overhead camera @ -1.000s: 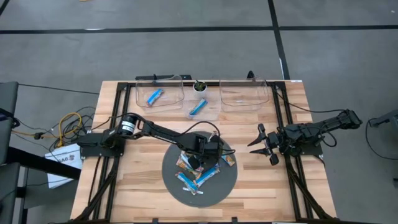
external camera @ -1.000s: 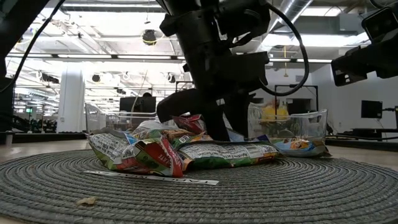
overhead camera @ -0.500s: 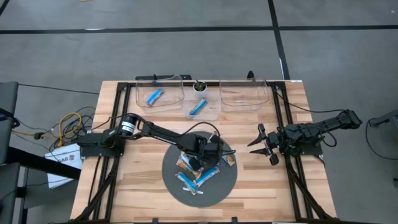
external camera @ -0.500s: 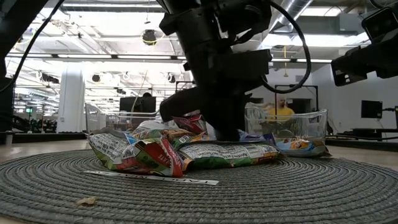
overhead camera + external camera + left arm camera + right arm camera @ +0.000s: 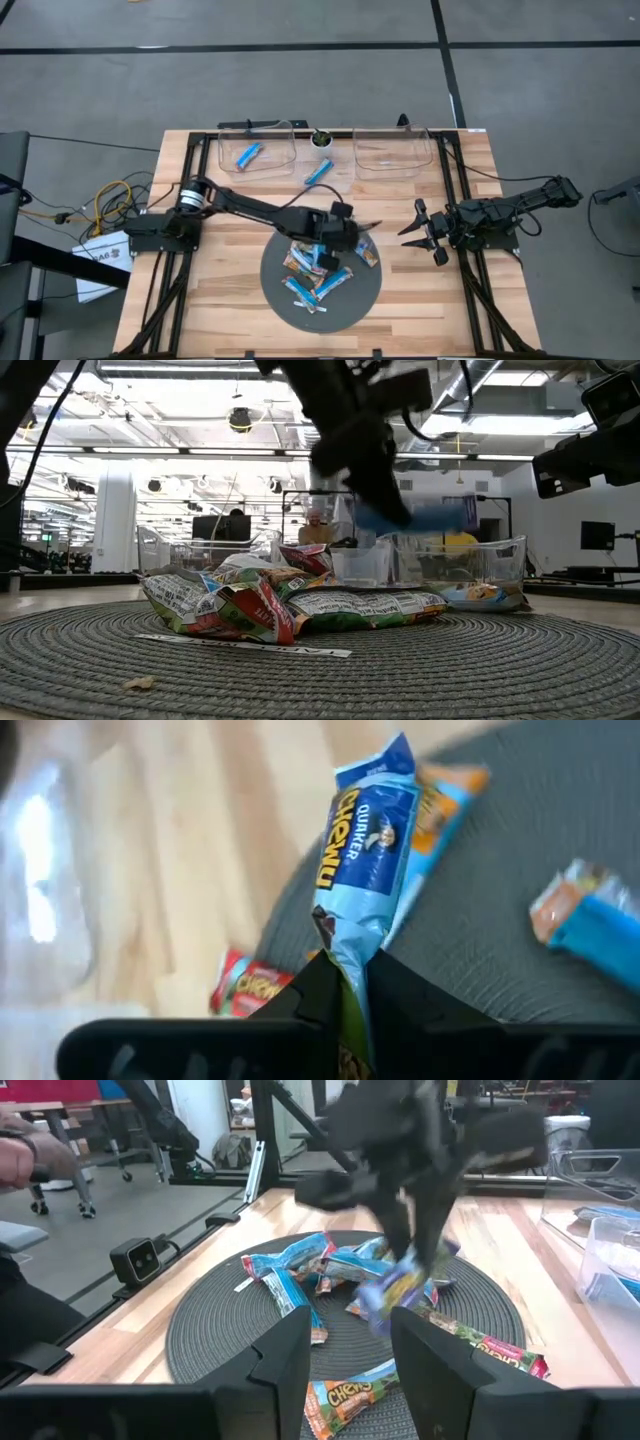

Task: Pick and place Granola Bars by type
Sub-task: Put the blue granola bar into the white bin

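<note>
My left gripper (image 5: 349,233) hovers over the round grey mat (image 5: 356,301), shut on a bright blue granola bar (image 5: 365,850). The same bar shows blurred above the pile in the low view (image 5: 415,517) and in the right wrist view (image 5: 400,1292). Several other bars, blue, blue-and-white and red-green, lie in a heap (image 5: 318,275) on the mat (image 5: 290,600). My right gripper (image 5: 420,229) waits open to the right of the mat, touching nothing. My left gripper pinches one end of the blue bar (image 5: 346,948) between its two fingers. The fingers slant downward, coming from the table's left side. The bar sticks out past the fingertips along their line and is lifted clear of the mat and the heap.
Three clear bins stand toward the far edge. The left one (image 5: 256,155) holds one blue bar; nothing shows in the right one (image 5: 392,150). Another blue bar (image 5: 317,173) lies in the middle one, below a small pot (image 5: 321,138). Bare wood surrounds the mat.
My left gripper has risen from the heap and rolled its wrist, shifting slightly toward the table's right. The blue bar has come up with it, lifted clear of the other bars, which stay where they were.
</note>
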### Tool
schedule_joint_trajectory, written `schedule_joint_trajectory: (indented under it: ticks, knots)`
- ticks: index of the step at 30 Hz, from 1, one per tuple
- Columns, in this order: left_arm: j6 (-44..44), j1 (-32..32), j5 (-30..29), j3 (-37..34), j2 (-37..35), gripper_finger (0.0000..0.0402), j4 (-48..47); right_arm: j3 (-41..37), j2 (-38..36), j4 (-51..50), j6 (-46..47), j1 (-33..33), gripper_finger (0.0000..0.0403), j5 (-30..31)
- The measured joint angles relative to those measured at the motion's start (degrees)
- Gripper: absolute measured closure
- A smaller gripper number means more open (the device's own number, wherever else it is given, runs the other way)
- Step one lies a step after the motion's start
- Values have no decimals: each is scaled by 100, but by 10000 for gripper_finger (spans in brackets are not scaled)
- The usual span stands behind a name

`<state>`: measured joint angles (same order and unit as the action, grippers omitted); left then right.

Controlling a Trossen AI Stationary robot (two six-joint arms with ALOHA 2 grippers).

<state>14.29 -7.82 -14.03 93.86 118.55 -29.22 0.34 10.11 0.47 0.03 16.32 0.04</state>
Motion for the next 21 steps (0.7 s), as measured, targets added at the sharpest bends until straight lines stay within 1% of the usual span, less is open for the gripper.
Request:
schedule_joint_trajectory:
  ticks: [6,11,21]
  knots:
    - [-1053,183,-34,0,-441,373,1,1,0,0,0,-1,269,0]
    - [-2049,466,-27,1,-759,372,-1,1,0,0,0,-1,270,0]
    - [-3218,1271,-224,2,-1091,373,6,1,0,0,0,-1,270,0]
